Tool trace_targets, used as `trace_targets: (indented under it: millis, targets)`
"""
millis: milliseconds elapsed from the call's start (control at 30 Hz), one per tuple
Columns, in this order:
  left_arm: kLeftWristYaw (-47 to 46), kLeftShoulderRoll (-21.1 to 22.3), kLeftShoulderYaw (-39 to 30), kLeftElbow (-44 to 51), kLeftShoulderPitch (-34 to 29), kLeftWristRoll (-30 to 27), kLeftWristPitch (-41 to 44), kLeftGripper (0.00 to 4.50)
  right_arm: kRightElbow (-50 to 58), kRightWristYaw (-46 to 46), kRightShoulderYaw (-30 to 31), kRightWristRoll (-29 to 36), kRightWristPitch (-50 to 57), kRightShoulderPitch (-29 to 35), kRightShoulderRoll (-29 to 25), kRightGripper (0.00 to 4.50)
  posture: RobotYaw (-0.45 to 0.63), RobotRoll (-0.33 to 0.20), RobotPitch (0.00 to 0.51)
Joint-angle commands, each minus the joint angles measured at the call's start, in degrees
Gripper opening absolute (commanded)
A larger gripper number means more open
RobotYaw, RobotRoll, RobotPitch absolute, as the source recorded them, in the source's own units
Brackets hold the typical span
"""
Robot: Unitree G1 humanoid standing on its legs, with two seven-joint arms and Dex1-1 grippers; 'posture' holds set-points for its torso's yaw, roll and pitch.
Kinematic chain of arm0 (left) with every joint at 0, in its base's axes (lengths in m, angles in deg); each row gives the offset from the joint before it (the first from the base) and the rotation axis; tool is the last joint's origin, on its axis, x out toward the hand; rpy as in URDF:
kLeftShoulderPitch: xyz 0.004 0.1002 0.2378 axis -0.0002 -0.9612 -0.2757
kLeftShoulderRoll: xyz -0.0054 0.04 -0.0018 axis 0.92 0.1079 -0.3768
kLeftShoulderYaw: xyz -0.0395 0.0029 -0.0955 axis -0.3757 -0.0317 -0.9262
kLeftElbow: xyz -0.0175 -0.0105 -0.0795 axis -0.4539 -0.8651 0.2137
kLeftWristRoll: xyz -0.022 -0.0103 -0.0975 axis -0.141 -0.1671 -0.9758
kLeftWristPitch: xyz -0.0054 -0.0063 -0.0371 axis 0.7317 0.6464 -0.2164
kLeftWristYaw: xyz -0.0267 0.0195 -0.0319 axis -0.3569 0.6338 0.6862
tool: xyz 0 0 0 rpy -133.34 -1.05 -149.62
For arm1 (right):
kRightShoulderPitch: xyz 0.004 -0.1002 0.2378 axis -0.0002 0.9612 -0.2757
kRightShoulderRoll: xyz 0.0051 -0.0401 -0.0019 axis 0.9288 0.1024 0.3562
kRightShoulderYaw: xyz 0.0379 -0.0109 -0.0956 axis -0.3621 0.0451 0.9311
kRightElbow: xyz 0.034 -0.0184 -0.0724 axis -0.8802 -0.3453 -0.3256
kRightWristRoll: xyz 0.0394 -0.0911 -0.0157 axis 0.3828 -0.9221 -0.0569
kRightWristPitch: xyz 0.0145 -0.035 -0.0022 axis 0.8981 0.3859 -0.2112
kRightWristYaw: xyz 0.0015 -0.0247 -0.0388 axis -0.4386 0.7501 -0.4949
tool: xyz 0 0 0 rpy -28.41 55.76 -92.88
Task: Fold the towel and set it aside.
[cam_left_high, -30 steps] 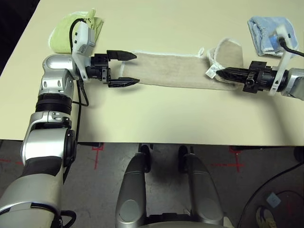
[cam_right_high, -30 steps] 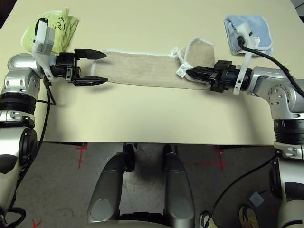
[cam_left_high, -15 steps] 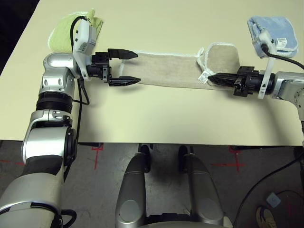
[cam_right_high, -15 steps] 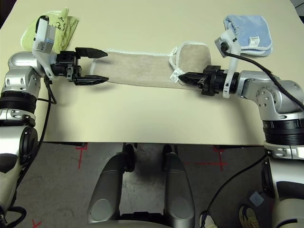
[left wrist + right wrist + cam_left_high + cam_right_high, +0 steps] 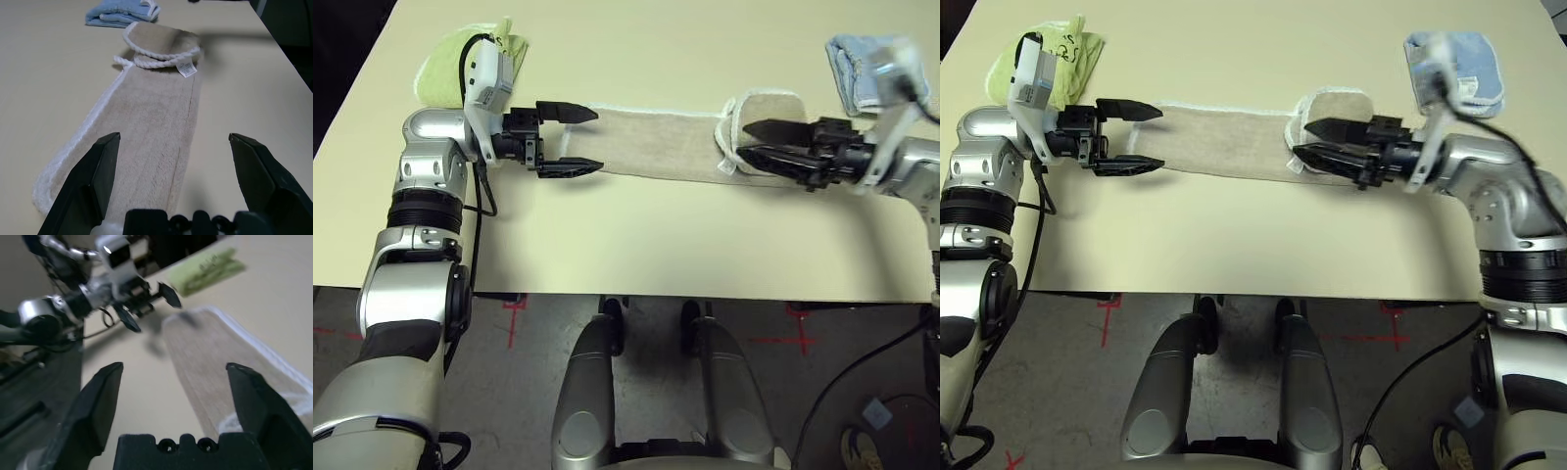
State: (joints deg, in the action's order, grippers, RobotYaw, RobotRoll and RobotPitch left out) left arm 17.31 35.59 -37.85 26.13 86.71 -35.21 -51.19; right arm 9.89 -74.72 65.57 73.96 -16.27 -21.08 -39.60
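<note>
The towel (image 5: 656, 142) is a long beige strip with white edging, lying flat across the table. Its right end (image 5: 769, 108) is folded back over the strip, and the small white tag (image 5: 187, 71) shows there. My left gripper (image 5: 598, 140) is open at the strip's left end, one finger on either side of it. My right gripper (image 5: 1301, 138) is open over the folded right end and holds nothing. In the right wrist view the towel (image 5: 225, 352) runs away between the open fingers toward the left gripper (image 5: 146, 303).
A lime green folded towel (image 5: 445, 69) lies at the back left, behind my left wrist. At the back right, near my right wrist, lies a light blue folded towel (image 5: 1469, 59). The table's front edge (image 5: 636, 294) runs well below the strip.
My right gripper carried the towel's right corner leftward, then opened and let it go, so the fold now rests on the strip. The left arm has stayed put.
</note>
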Motion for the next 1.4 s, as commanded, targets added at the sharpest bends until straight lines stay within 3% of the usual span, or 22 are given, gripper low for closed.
trace_targets:
  millis: [33, 167, 267, 600, 1100, 1300, 1400]
  targets:
    - [0.5, 0.1, 0.6, 0.3, -0.7, 0.5, 0.0, 4.50, -3.1, -0.7, 1.0, -6.7, -12.5, -0.5, 0.8, 4.48, -0.02, 0.000, 0.371]
    - [0.0, -0.5, 0.6, 0.5, -0.6, 0.4, -0.1, 4.50, -12.1, -0.9, 1.5, -14.1, -30.0, -2.1, 4.2, 4.48, -0.01, 0.000, 0.371]
    - [-0.4, -0.7, 0.4, 1.9, -1.4, 0.0, 0.4, 4.50, -21.5, -4.4, 2.2, -18.5, -41.5, -2.9, 4.1, 3.85, 0.00, 0.000, 0.372]
    - [-1.8, -0.9, -0.7, 3.5, -2.3, -0.9, -0.2, 4.50, -38.1, -11.5, 2.1, -21.5, -51.4, -7.3, 3.4, 0.08, 0.02, 0.000, 0.375]
    - [-2.1, -3.0, 0.1, 1.4, -0.1, -0.5, -0.7, 4.50, -49.6, -7.7, 6.4, -28.9, -56.2, -9.6, 10.7, 0.03, 0.02, 0.000, 0.363]
    - [-1.9, -3.1, 0.0, 2.3, -0.4, -0.9, -0.3, 4.50, -52.5, -7.1, 6.9, -31.1, -56.8, -7.5, 9.9, 0.03, 0.03, 0.000, 0.361]
    - [-1.9, -3.1, 0.1, 2.6, -0.8, -0.9, -0.5, 4.50, -48.6, -7.9, 5.5, -28.9, -55.1, -6.4, 9.6, 0.03, 0.03, 0.000, 0.359]
